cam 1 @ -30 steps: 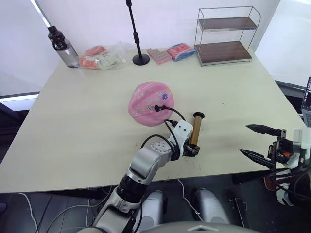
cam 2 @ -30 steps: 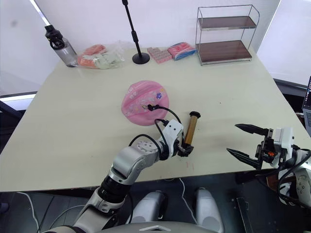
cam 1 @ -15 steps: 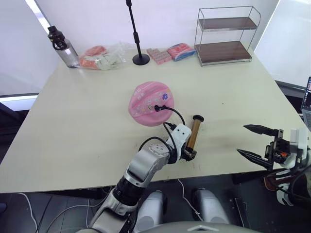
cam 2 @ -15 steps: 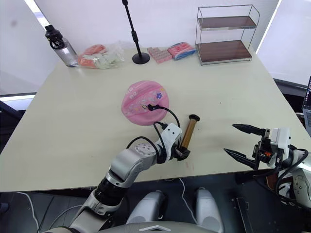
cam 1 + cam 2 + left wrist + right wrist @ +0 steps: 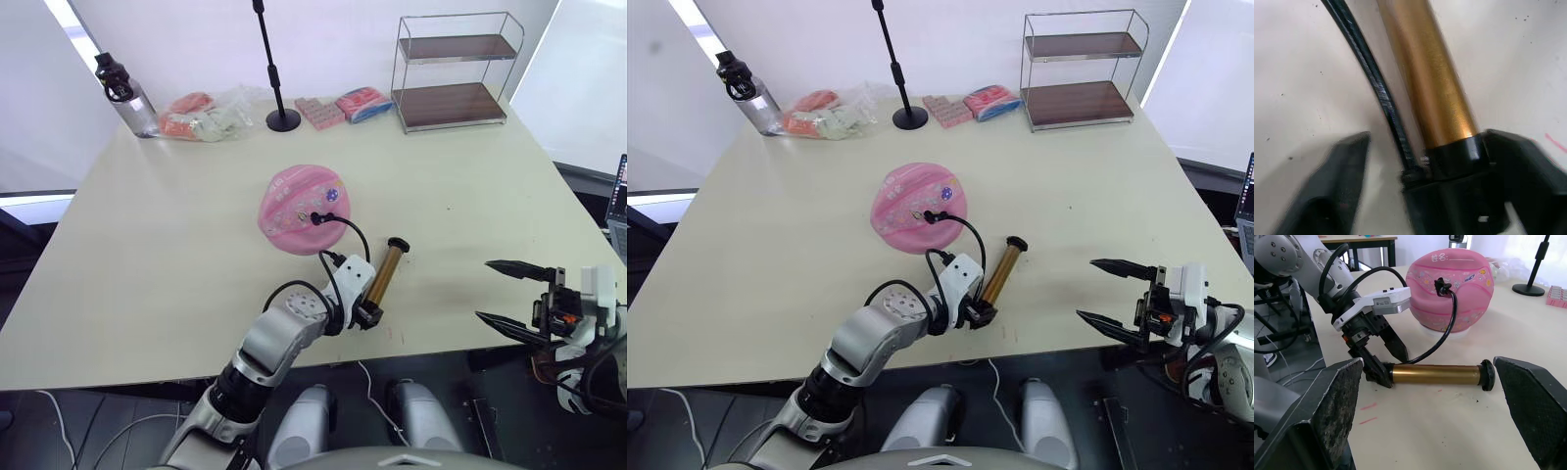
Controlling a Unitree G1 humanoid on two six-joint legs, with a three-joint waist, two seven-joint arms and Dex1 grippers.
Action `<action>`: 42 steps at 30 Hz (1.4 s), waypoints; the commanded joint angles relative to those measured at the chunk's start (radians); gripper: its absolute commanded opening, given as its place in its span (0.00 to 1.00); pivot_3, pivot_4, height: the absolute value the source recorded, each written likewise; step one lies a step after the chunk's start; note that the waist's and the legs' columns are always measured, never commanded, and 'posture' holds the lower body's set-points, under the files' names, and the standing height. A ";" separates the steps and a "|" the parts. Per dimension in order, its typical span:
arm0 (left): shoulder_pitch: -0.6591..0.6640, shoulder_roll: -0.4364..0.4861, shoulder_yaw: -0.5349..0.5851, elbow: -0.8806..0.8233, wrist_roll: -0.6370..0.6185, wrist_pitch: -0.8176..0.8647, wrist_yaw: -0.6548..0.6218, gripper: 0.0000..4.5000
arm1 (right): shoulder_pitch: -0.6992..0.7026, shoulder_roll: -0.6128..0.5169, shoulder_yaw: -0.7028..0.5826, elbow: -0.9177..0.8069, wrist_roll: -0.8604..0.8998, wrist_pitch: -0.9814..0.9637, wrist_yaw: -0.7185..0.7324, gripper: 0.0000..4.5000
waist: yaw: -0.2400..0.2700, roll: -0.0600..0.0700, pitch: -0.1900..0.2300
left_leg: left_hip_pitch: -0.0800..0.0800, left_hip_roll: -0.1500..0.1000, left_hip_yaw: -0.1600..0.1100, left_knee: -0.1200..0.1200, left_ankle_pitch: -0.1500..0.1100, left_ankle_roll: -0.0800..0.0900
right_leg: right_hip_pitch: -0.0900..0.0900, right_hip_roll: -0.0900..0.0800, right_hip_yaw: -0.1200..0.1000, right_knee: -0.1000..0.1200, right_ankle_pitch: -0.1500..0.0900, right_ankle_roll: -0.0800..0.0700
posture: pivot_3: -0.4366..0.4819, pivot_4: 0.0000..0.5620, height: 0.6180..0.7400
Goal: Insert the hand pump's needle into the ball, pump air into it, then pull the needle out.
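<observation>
Hand pump (image 5: 380,279), slim gold-bronze metal cylinder with black end caps, lying flat on the pale table (image 5: 176,245) near the front edge. Straddled at its near black cap by the left gripper (image 5: 365,316), spread open with one black finger on each side, not clamped from the looks of it in the left wrist view. Moving outward: thin black hose (image 5: 351,235) looping off that same near end and up to a small black fitting (image 5: 317,217) parked on the stickered face of the pink grooved rubber ball (image 5: 299,211). Can't see the needle itself, so probably already in the valve, but can't swear to it. Ball sitting just beyond the pump, a bit squashed. Right gripper (image 5: 483,290) hanging off the table's right edge, spread wide, holding nothing, well apart from everything.

Stuff that could go wrong, just guessing: closing off-centre on that round cap and squirting the pump sideways; dragging the pump toward the edge and tugging the short hose, popping the fitting out of the ball early or rolling the ball away; pinching the hose between finger and cap.
</observation>
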 commanded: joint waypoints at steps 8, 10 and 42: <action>0.000 0.025 0.007 -0.010 -0.006 -0.010 -0.041 0.33 | -0.010 -0.008 -0.005 -0.011 0.003 -0.007 0.009 1.00 | 0.007 0.001 -0.001 | 0.001 0.000 0.000 0.000 0.000 0.000 | 0.001 0.000 0.000 0.000 0.000 -0.001 | 0.48 0.27 1.00; 0.002 0.048 0.007 -0.025 -0.012 -0.031 -0.069 0.33 | -0.012 -0.003 0.001 -0.016 0.001 -0.005 0.003 1.00 | 0.006 0.001 -0.001 | 0.001 0.000 0.000 0.000 0.000 0.000 | 0.001 0.000 0.000 0.000 -0.001 -0.002 | 0.48 0.27 1.00; 0.176 0.130 0.122 0.047 -0.035 -0.779 -0.379 0.31 | -0.204 0.302 -0.050 -0.265 0.565 0.790 -0.997 1.00 | 0.006 0.000 0.000 | -0.003 0.000 -0.003 -0.001 -0.001 0.002 | -0.004 -0.001 0.003 -0.001 -0.002 -0.003 | 0.48 0.27 1.00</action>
